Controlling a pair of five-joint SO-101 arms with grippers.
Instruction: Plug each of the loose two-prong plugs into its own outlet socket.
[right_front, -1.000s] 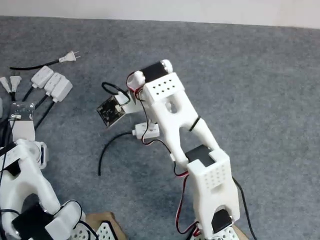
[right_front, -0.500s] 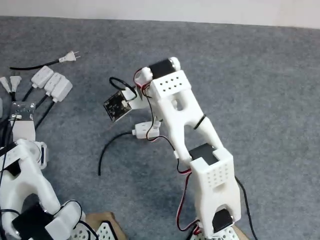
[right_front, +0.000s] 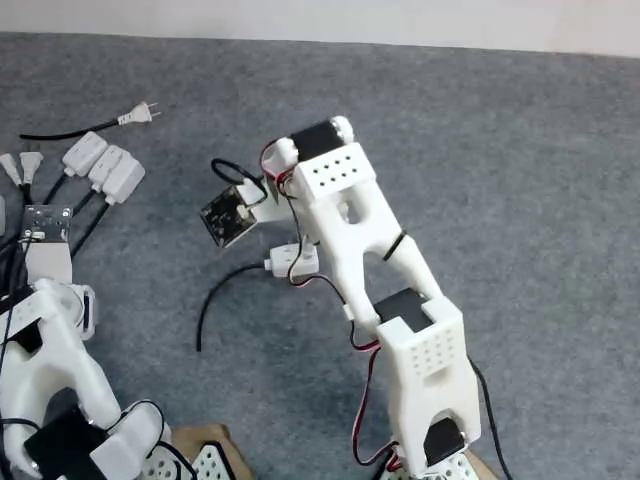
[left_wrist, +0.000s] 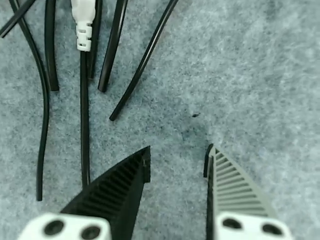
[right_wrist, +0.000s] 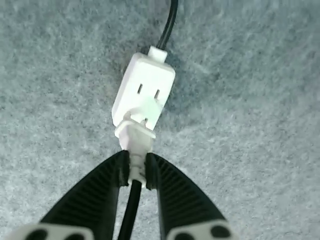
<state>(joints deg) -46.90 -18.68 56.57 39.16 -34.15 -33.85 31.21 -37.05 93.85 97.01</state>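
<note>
While one plug (right_wrist: 134, 142) is gripped, four sockets (right_front: 104, 165) show.

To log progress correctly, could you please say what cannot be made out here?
- Right wrist view: whether the prongs of the white two-prong plug sit in the white outlet socket; the plug's body hides them.
- High view: that joint, under the white arm.
- Left wrist view: a white cable end, cut by the edge.

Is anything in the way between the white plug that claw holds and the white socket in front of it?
Nothing visible does. The right gripper holds the white two-prong plug with its front against the near end of the white rectangular outlet socket.
</note>
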